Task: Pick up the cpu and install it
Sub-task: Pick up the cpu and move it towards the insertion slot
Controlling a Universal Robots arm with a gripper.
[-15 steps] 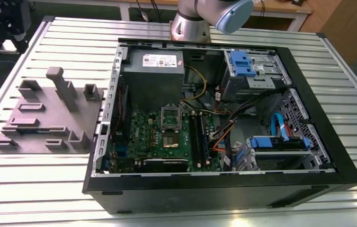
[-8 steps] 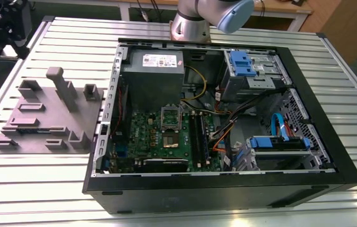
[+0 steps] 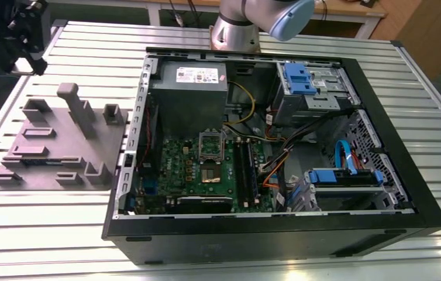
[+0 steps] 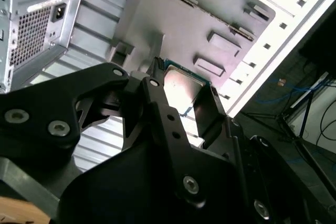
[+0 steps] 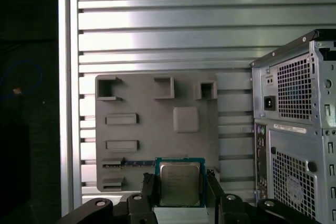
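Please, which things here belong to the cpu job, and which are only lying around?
For the job:
- cpu, held in the pincer
- green board inside the computer case

Lying about:
- grey holder plate
- memory sticks
- grey metal box
- blue drive brackets

Slatted table, computer case, grey fixture

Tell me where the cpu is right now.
In both wrist views the cpu sits clamped in the pincer, over the grey fixture tray, with the computer case off to one side.
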